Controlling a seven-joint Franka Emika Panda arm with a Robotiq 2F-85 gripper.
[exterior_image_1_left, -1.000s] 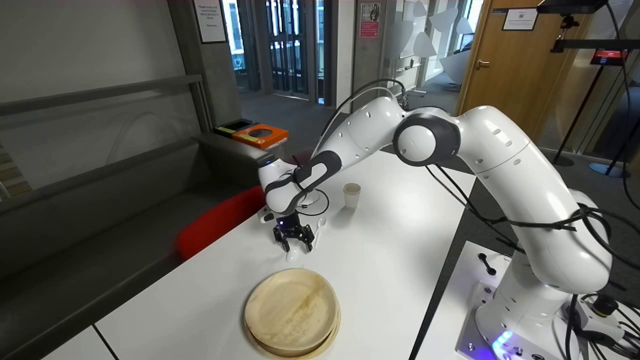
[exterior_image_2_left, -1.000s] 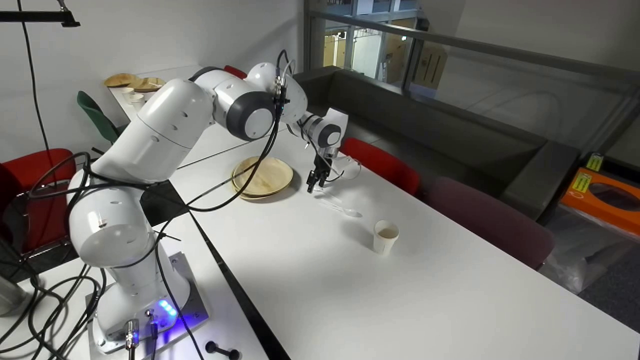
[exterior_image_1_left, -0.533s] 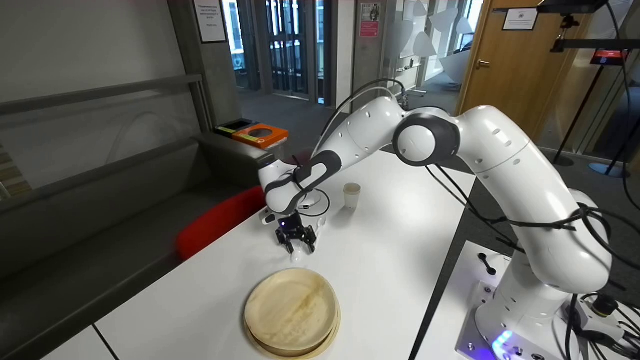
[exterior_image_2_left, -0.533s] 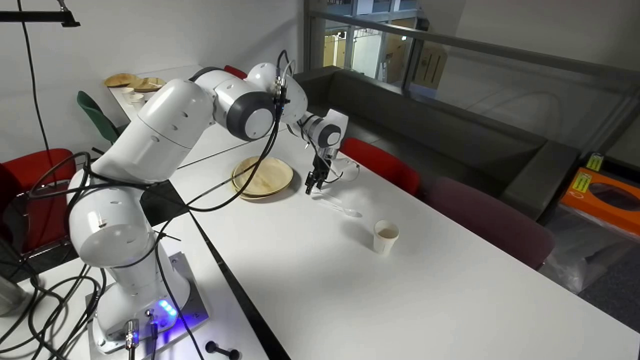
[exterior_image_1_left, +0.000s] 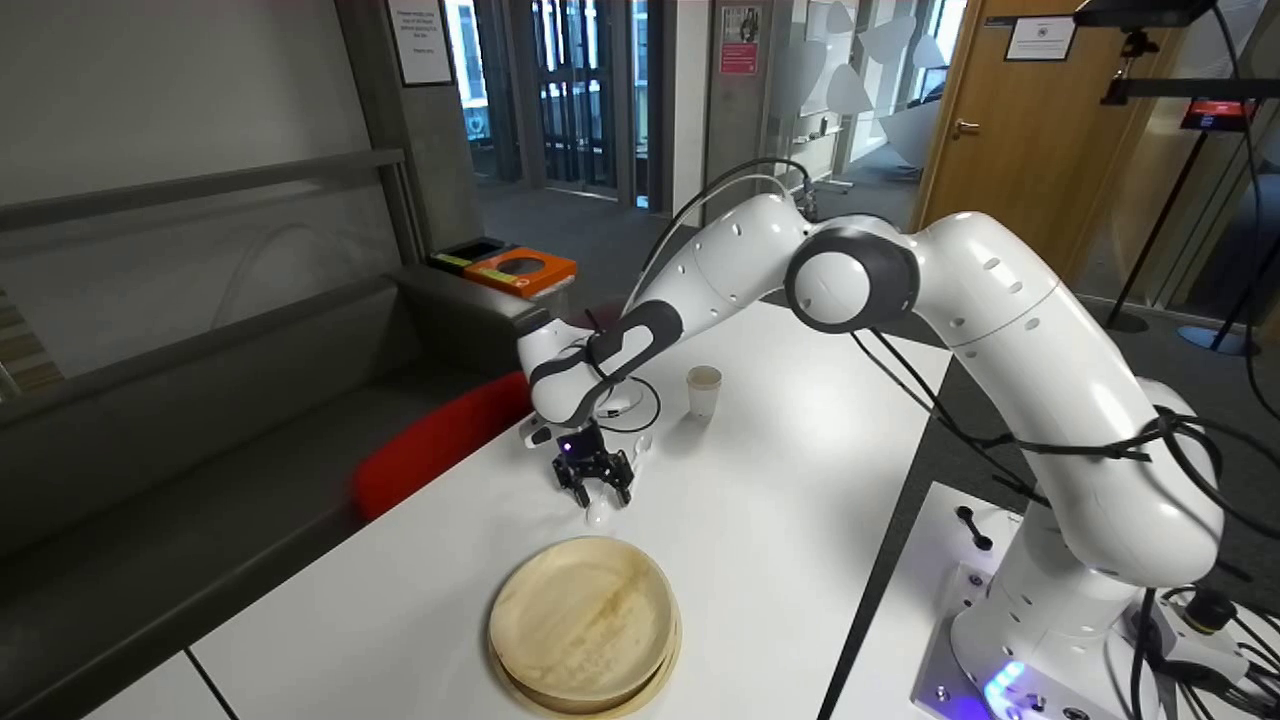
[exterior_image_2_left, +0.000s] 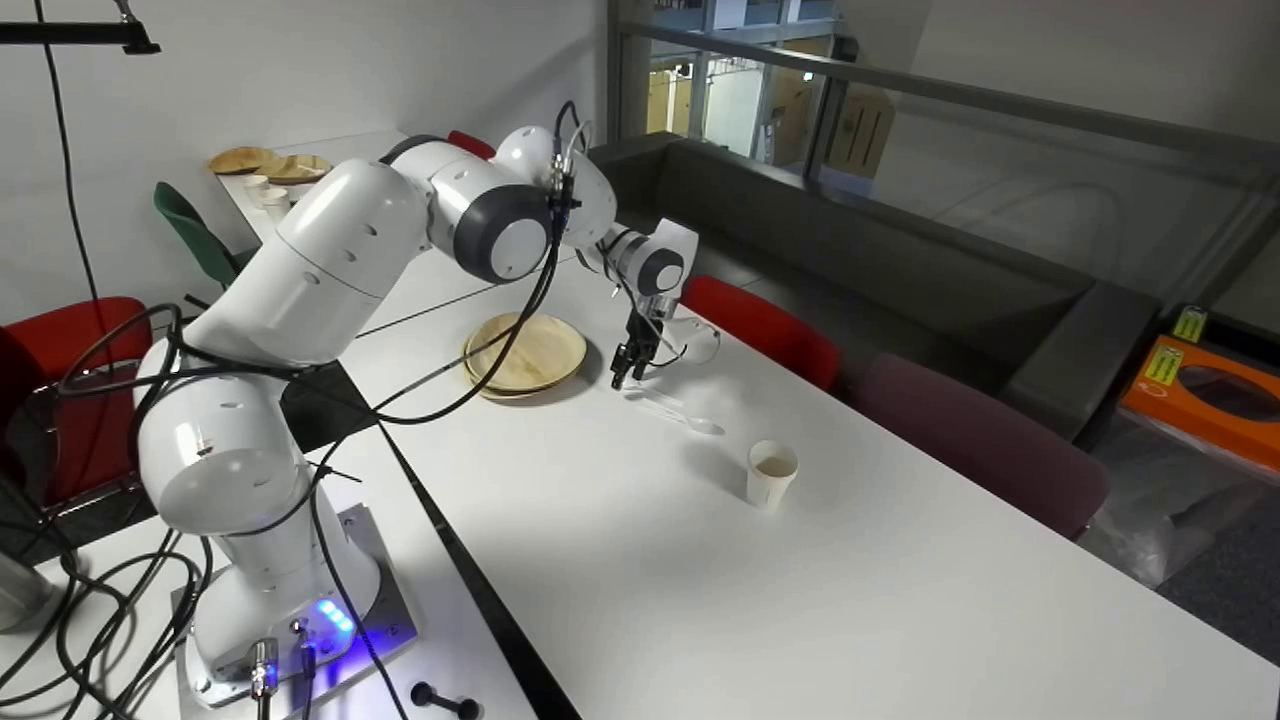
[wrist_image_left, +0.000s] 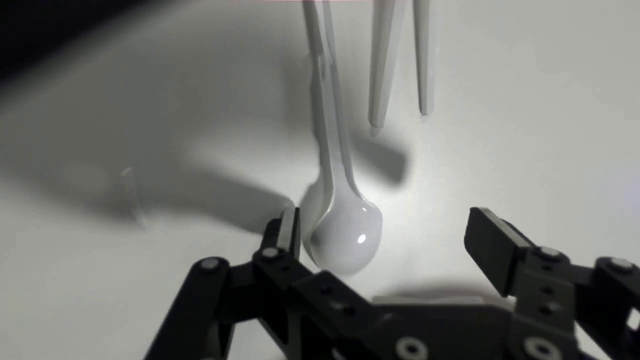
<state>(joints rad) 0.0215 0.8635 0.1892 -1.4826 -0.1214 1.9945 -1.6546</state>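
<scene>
My hand (wrist_image_left: 386, 224) is spread over the white spoon (wrist_image_left: 347, 235) on the counter (wrist_image_left: 540, 130), nearer the left finger (wrist_image_left: 287, 231) in the wrist view. Reaching seems nearly done; gripping isn't yet.

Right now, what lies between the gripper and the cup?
White cutlery lies there on the table, stretching from near the gripper, with a spoon bowl at the end toward the cup. Both exterior views show it.
</scene>
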